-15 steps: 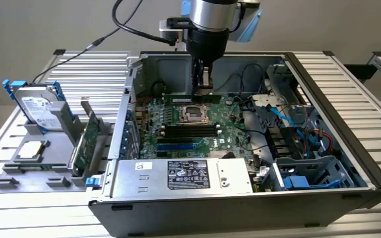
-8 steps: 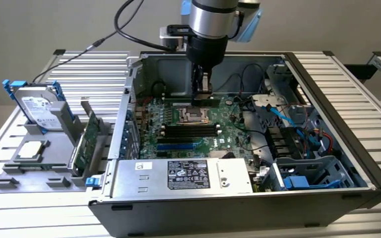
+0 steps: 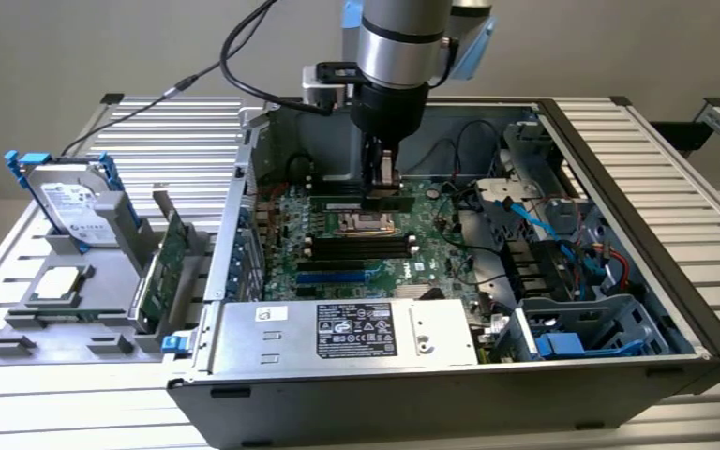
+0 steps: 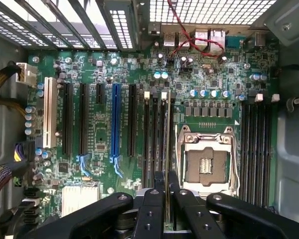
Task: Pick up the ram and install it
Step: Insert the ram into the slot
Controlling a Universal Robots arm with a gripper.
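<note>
My pincer (image 3: 385,180) is clamped on the ram (image 4: 168,139), held on edge along the slots (image 4: 154,134) beside the socket (image 4: 205,162). I can't read the white label (image 3: 357,330).

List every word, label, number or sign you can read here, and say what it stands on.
No text here can be quoted.
Power supply label: print and symbols, too small to read.
Hard drive label: blurred, unreadable.
Motherboard markings: too small to read.
Ram in the claw: seen edge-on, no text visible.
</note>
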